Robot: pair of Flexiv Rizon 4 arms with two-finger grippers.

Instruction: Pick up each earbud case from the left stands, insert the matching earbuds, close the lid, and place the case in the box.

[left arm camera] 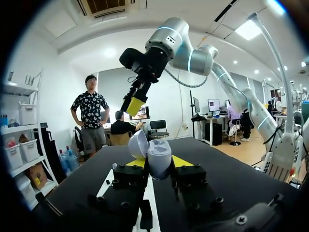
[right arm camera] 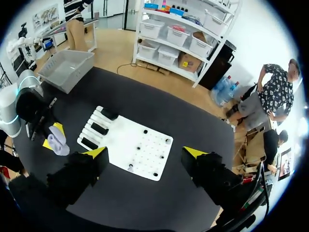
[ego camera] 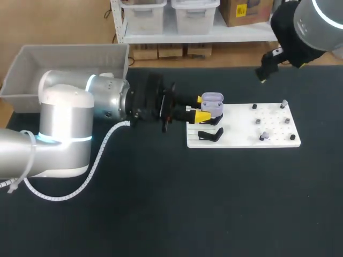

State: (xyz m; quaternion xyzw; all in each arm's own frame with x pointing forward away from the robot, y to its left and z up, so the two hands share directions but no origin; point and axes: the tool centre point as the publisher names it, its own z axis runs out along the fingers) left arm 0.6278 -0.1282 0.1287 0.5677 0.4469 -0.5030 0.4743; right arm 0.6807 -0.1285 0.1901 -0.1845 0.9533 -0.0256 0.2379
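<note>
Left gripper (ego camera: 202, 113) pinches open-lidded lavender case (ego camera: 213, 104) over white board's (ego camera: 241, 138) left edge. Right gripper (right arm camera: 145, 152) spread, high above board. Peg items (ego camera: 262, 137) on board too small to identify.

Counts of the things showing at the desk (ego camera: 187, 203).
One lavender earbud case (ego camera: 213, 104), one white board (ego camera: 236, 126) and one grey box (ego camera: 64, 59) are showing. Three black stands (right arm camera: 100, 128) are lining one edge of the board in the right wrist view, and six small pegs or earbuds (ego camera: 258, 121), too small to tell apart, are dotting its surface.
</note>
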